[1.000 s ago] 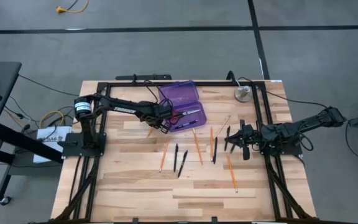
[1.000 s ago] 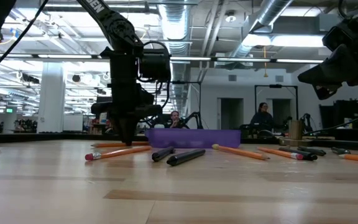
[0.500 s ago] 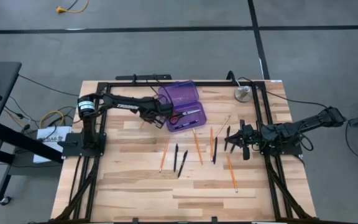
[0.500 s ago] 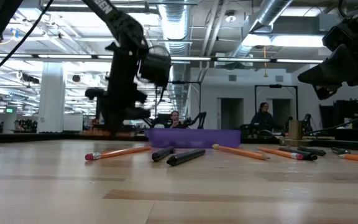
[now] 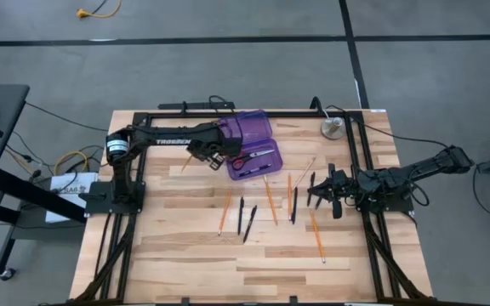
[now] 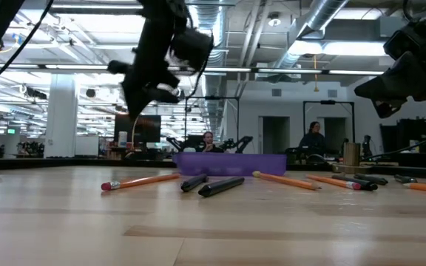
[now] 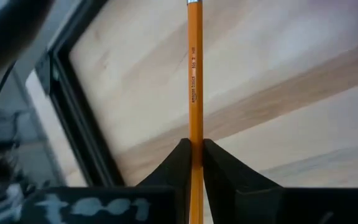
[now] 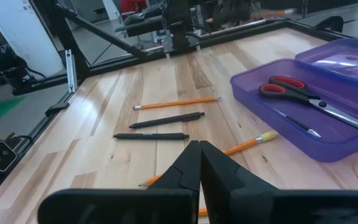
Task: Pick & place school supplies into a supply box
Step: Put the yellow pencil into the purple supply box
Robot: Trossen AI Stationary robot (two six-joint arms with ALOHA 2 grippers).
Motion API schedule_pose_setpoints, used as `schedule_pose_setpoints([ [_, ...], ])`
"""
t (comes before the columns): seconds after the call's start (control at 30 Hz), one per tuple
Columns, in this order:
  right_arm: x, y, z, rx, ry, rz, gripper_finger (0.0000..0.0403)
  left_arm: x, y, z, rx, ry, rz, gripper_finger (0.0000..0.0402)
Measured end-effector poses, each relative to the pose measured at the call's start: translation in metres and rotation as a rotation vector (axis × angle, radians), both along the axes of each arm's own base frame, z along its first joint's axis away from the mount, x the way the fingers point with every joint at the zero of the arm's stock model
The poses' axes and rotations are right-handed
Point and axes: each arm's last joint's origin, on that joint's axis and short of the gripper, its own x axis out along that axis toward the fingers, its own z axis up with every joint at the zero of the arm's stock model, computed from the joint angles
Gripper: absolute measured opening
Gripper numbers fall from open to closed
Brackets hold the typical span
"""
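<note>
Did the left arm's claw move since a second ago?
Yes. The left gripper, holding a pencil, rose and swung toward the table's far edge, alongside the purple box.

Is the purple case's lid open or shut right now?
Open. The supply box has its lid folded back, and the red-handled scissors lie exposed in the tray.

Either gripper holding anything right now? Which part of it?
The left gripper pinches an orange pencil on its shaft, lifted off the table beside the purple case. The right gripper is shut on nothing.
</note>
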Motion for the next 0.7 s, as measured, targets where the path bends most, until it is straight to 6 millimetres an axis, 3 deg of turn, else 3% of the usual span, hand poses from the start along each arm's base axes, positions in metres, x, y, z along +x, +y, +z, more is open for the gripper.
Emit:
schedule_pose_setpoints([
  [0.23,0.0,0.0,0.0,0.0,0.0,0.0,0.0,0.041,-0.011,0.044,0.099,-0.274,-0.24,0.0015],
  [0.37,0.0,0.0,0.0,-0.001,-0.001,-0.004,0.0,0.07,-0.011,0.053,0.139,-0.495,-0.408,0.0014],
  [0.5,0.0,0.0,0.002,0.004,-0.021,-0.004,0.0,0.095,-0.008,0.04,0.127,-0.615,-0.477,0.001],
  [0.7,0.0,0.0,0.002,0.005,-0.023,-0.003,0.0,0.108,-0.003,-0.011,0.001,-0.435,-0.482,0.0009],
])
